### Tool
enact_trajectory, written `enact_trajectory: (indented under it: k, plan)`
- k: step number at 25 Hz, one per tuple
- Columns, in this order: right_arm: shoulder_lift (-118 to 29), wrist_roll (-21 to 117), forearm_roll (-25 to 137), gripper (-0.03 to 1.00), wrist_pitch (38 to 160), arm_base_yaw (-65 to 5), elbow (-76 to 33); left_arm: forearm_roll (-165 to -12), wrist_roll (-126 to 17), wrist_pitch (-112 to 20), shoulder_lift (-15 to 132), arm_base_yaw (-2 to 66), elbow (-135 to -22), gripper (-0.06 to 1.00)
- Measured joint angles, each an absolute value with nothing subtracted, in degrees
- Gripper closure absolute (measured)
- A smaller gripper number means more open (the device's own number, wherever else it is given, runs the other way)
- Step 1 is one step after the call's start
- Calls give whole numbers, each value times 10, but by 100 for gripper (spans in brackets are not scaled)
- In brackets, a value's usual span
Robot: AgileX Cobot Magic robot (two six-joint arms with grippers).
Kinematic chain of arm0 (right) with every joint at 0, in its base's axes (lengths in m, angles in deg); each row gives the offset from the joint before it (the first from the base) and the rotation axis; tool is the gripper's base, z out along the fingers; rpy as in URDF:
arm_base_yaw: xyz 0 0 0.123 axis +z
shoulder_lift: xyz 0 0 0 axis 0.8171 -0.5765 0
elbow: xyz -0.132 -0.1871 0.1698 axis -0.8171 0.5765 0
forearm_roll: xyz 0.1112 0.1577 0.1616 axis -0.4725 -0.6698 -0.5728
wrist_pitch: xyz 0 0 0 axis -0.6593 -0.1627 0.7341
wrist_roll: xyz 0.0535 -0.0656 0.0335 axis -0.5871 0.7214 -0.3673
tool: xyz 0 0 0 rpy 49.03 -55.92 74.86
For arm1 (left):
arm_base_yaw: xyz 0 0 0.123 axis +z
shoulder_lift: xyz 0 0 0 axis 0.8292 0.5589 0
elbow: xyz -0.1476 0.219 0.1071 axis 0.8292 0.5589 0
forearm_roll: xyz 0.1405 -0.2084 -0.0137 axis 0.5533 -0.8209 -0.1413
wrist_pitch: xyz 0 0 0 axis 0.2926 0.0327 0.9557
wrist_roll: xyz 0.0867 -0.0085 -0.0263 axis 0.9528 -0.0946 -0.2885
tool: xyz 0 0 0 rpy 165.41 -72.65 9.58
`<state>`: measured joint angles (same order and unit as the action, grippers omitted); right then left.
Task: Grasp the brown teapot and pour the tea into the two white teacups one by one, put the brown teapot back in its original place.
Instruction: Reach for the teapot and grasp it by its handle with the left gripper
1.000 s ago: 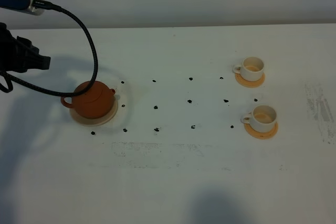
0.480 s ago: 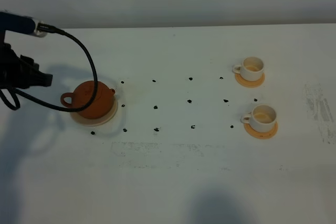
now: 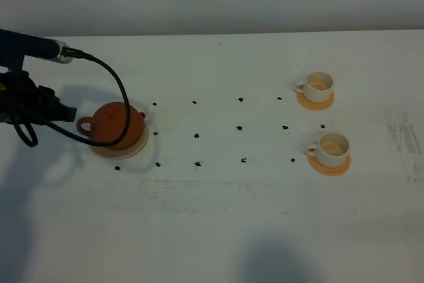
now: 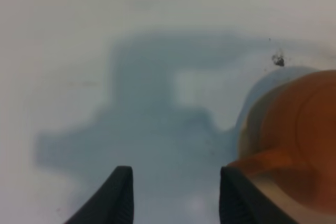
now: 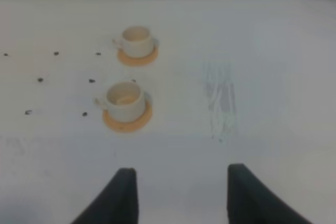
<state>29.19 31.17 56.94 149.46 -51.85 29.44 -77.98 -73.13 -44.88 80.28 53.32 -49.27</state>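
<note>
The brown teapot (image 3: 114, 124) sits on its pale beige coaster (image 3: 136, 148) at the left of the table, handle pointing left. My left gripper (image 3: 65, 112) hovers just left of that handle. In the left wrist view the left gripper (image 4: 176, 195) is open over bare table, with the teapot (image 4: 294, 129) beside one finger. The two white teacups stand on orange coasters at the right, one farther back (image 3: 319, 85) and one nearer (image 3: 331, 148). Seen in the right wrist view, the right gripper (image 5: 181, 195) is open and empty, well short of the cups (image 5: 126, 99) (image 5: 137, 39).
A black cable (image 3: 120, 91) from the left arm loops in front of the teapot. Small black dots (image 3: 197, 135) mark a grid across the table's middle. A scuffed patch (image 3: 405, 138) lies at the right edge.
The left arm has come down and forward, closer to the teapot's handle, dragging its cable loop lower across the teapot. Teapot and cups have not moved.
</note>
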Motion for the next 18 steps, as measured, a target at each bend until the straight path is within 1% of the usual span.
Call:
enact_trajectory:
  k: [6,18]
  plan:
    - [292,312,579,62,1508,-519,304,-780,-731,-445,819,533,-522,58]
    - [292,288,595,73,1511,-519,308,-780,-731,-467,868,533,-535,58]
